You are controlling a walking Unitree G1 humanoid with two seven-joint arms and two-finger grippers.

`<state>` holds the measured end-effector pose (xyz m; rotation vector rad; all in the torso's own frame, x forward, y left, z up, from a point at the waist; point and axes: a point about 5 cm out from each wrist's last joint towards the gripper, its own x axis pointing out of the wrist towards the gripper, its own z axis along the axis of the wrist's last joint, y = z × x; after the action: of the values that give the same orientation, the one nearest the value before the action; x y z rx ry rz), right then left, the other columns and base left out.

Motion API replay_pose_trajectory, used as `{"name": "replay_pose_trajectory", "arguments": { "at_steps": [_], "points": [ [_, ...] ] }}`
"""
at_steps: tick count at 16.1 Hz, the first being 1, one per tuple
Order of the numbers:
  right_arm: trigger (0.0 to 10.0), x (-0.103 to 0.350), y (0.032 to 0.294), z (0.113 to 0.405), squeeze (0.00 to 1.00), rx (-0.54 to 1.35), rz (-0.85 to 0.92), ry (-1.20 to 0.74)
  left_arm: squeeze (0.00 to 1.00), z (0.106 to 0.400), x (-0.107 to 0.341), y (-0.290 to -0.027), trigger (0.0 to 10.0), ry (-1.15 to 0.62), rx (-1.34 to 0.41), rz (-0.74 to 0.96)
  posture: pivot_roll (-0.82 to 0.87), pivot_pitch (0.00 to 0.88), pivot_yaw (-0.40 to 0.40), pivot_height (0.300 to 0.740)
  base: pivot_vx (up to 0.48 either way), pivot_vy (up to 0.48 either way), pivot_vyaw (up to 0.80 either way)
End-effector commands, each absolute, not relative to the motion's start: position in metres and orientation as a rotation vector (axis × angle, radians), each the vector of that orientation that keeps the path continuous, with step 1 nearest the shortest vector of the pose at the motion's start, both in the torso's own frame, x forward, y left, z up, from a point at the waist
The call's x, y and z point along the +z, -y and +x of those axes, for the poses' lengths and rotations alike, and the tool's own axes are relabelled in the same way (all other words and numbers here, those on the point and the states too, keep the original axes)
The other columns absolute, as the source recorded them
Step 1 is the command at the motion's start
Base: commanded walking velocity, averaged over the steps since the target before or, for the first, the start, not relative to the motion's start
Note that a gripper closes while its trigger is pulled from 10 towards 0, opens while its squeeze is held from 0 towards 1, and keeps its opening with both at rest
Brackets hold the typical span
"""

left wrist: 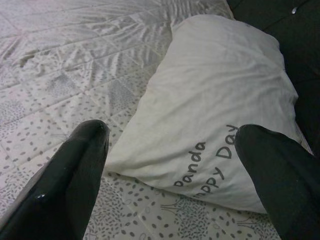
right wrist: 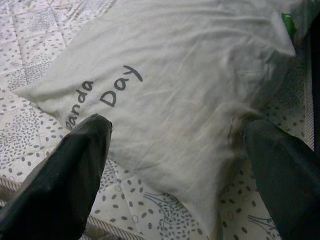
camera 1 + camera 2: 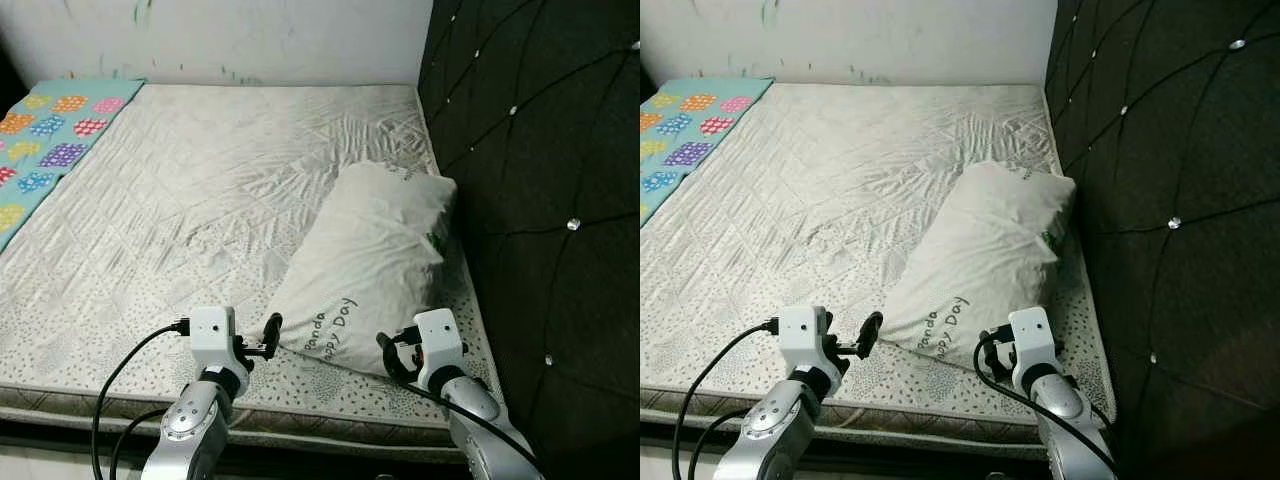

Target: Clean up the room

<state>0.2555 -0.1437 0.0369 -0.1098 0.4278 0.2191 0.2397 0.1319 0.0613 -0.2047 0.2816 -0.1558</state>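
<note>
A white pillow (image 3: 375, 265) printed with "Panda Happy Day" lies on the bed's right side, against the black headboard. My left gripper (image 3: 264, 340) hovers at the pillow's near left corner. In the left wrist view the gripper (image 1: 172, 132) is open, and the pillow (image 1: 210, 95) lies ahead of its fingers. My right gripper (image 3: 393, 355) hovers at the pillow's near right edge. It is also open in the right wrist view (image 2: 177, 125), with its fingers spread over the pillow's (image 2: 190, 85) front edge. Neither gripper holds anything.
The mattress (image 3: 190, 190) has a wrinkled, patterned white cover, and its front edge is just below my arms. A tufted black headboard (image 3: 545, 200) rises on the right. A teal blanket with coloured patches (image 3: 45, 135) lies at the far left. A white wall (image 3: 250, 35) stands behind the bed.
</note>
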Motion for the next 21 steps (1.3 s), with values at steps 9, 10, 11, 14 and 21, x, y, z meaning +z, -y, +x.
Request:
{"name": "replay_pose_trajectory", "arguments": {
  "at_steps": [9,10,11,14,21],
  "points": [
    [10.0,0.0372,0.1411,0.2557,0.00,0.233,-0.103,-0.422,0.00,0.2394,0.0589,-0.1326,10.0,-0.292,-0.147,-0.190,-0.10,0.087,0.041,0.671,0.000,0.000,0.00],
    [10.0,0.0372,0.1410,0.2557,0.00,0.235,-0.105,-0.422,0.00,0.2395,0.0588,-0.1324,10.0,-0.292,-0.147,-0.190,-0.10,0.087,0.041,0.658,0.000,0.000,0.00],
    [10.0,0.0372,0.1410,0.2559,0.00,0.236,-0.104,-0.422,0.00,0.2397,0.0587,-0.1325,10.0,-0.293,-0.146,-0.190,-0.10,0.088,0.042,0.644,0.000,0.000,0.00],
    [10.0,0.0374,0.1410,0.2561,0.00,0.235,-0.103,-0.420,0.00,0.2399,0.0585,-0.1323,10.0,-0.294,-0.146,-0.187,-0.10,0.087,0.042,0.613,0.000,0.000,0.00],
    [10.0,0.0380,0.1417,0.2562,0.00,0.235,-0.094,-0.413,0.00,0.2401,0.0581,-0.1314,10.0,-0.294,-0.142,-0.189,-0.11,0.086,0.039,0.613,0.000,0.000,0.00]
  ]
}}
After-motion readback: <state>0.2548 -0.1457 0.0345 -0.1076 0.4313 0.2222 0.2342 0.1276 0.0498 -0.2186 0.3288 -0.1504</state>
